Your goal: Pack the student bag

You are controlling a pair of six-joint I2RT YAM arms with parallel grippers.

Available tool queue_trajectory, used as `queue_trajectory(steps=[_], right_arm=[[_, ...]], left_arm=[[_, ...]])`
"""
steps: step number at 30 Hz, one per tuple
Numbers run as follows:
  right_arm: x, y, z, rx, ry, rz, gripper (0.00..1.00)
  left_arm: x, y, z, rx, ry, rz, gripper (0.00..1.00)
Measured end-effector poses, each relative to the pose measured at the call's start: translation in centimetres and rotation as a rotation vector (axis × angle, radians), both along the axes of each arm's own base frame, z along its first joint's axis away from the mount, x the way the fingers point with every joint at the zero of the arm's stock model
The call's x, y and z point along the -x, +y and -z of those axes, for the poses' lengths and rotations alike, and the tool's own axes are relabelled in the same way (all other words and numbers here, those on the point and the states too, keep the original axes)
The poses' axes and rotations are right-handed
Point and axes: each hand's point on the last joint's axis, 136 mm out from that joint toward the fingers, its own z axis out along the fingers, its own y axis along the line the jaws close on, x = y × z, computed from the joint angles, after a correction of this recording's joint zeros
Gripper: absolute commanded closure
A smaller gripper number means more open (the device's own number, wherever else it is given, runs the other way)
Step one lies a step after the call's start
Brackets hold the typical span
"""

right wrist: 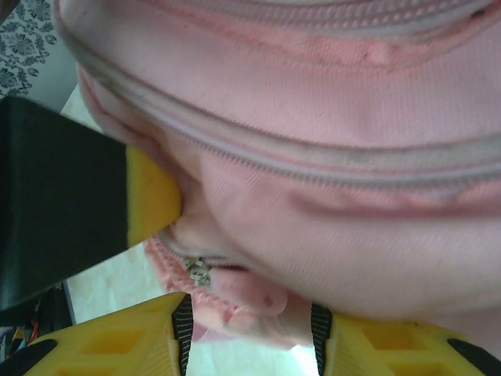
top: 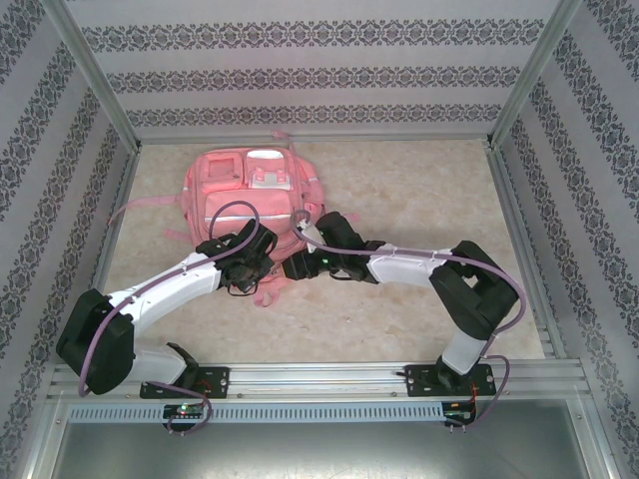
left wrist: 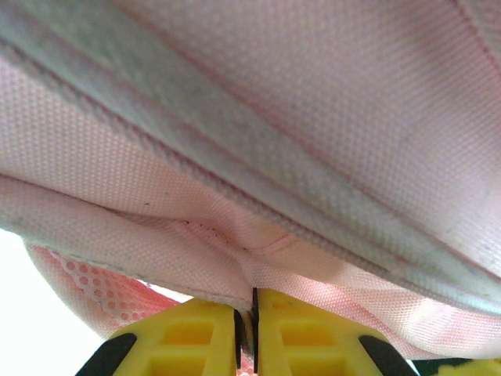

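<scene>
Pink student bag [top: 250, 195] lies toward the table's [top: 419, 200] far left corner. Left fingers [left wrist: 196, 333] clenched on a fabric fold. Right fingers [right wrist: 391, 348] parted around a fold beside the zip pull [right wrist: 197, 270]; grip cannot be told. Step, likely: opening a compartment. Next calls for spreading its mouth, fold kept taut.

One large pink fabric backpack [top: 250, 195]; two white-and-black jointed robot arms [top: 170, 284] [top: 409, 267]; one pale beige marbled surface [top: 419, 200].
</scene>
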Motion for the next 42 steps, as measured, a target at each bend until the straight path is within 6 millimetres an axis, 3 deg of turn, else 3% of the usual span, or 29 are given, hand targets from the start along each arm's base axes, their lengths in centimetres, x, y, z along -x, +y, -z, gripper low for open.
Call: queue_trajectory(steps=[5,10,14,18,27,42], right_arm=[[-0.5,0.3,1.1,0.008,0.031,0.003,0.54],[-0.7,0.9,0.8,-0.006,0.049,-0.002,0.56],[-0.6,1.0,0.7,-0.013,0.053,-0.009,0.65],[-0.5,1.0,0.6,-0.015,0.058,-0.009,0.66],[0.8,1.1,0.6,-0.014,0.054,-0.041,0.71],[1.5,1.4,0.3,-0.014,0.029,-0.066,0.99]], left_arm=[[0.0,0.0,0.0,0.000,0.000,0.000,0.86],[0.0,0.0,0.0,0.000,0.000,0.001,0.86],[0.0,0.0,0.0,-0.001,-0.001,0.003,0.86],[0.0,0.0,0.0,-0.002,0.001,0.003,0.86],[-0.1,-0.1,0.0,-0.002,0.002,0.004,0.86],[-0.2,0.0,0.0,0.002,0.006,0.000,0.89]])
